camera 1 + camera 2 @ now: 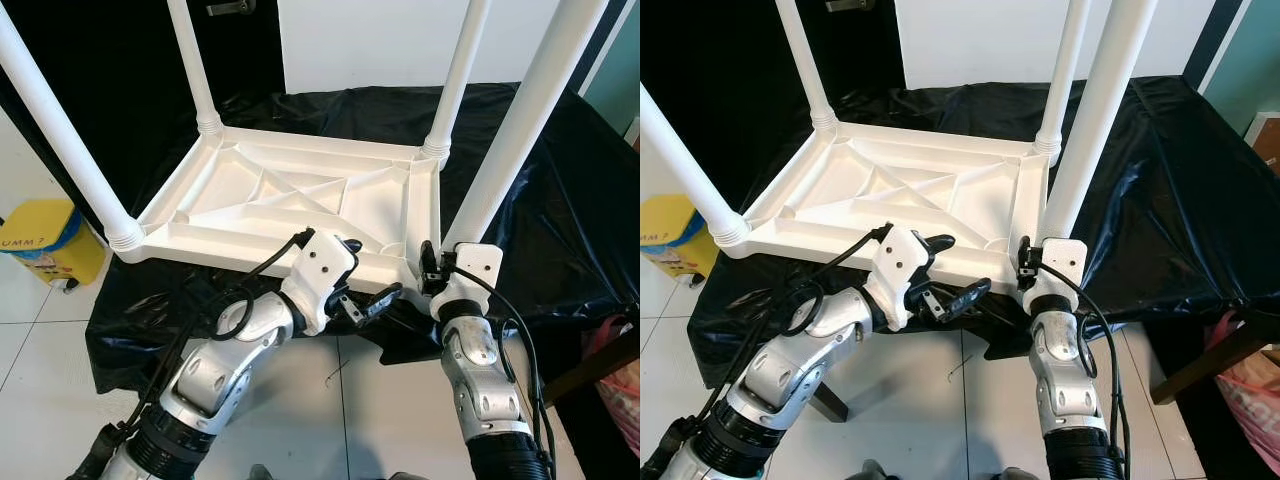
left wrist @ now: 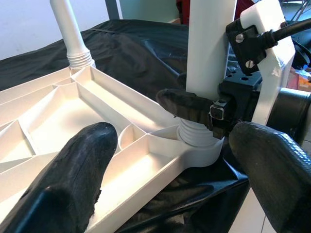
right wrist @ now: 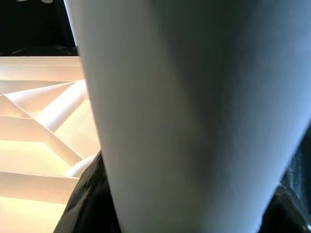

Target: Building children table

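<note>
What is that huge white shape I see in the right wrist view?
Observer: A table leg, standing in the near right corner of an upside-down white tabletop. The right end effector is clamped around its base.
Operator: Are other legs fitted?
Observer: Yes, three: the far left leg, the far right leg and the near left leg.
Operator: Where is the other arm?
Observer: The left end effector is open at the tabletop's near edge, beside that same corner.
</note>
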